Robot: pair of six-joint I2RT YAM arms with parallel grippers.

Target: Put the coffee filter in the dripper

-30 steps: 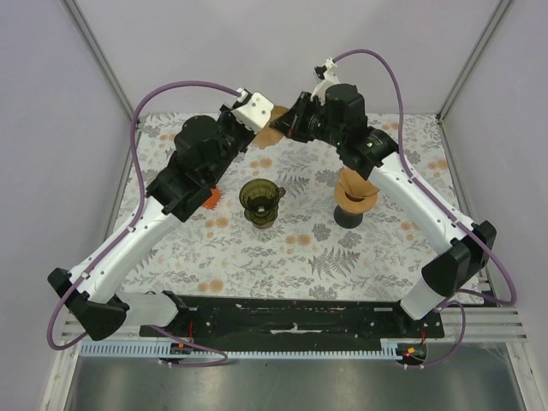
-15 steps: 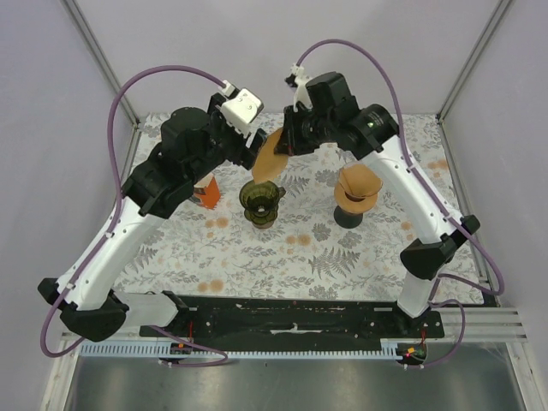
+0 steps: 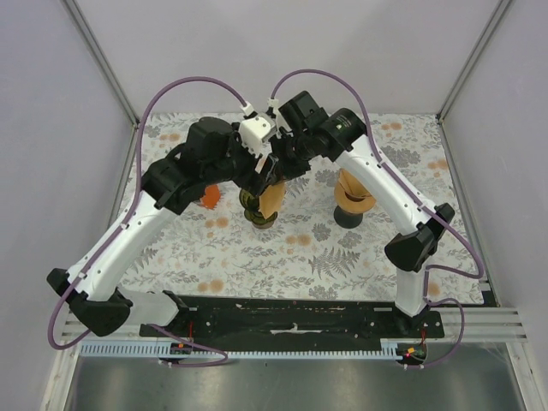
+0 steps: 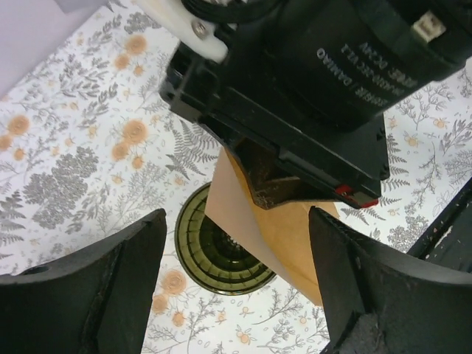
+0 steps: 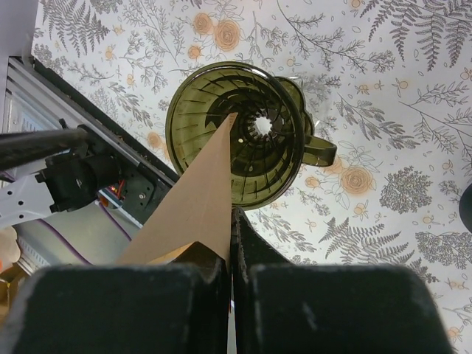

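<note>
Here the right gripper (image 5: 231, 247) is clamped tight on a folded brown paper coffee filter (image 5: 193, 210). The filter's pointed tip reaches just ahead of the fingertips, over the mouth of the olive-green ribbed plastic dripper (image 5: 284, 158); whether paper touches plastic cannot be told. The left gripper (image 4: 237, 221) stands wide open and holds nothing, just above the right gripper's body, with the dripper showing between its fingers on the floral tablecloth (image 4: 81, 125).
</note>
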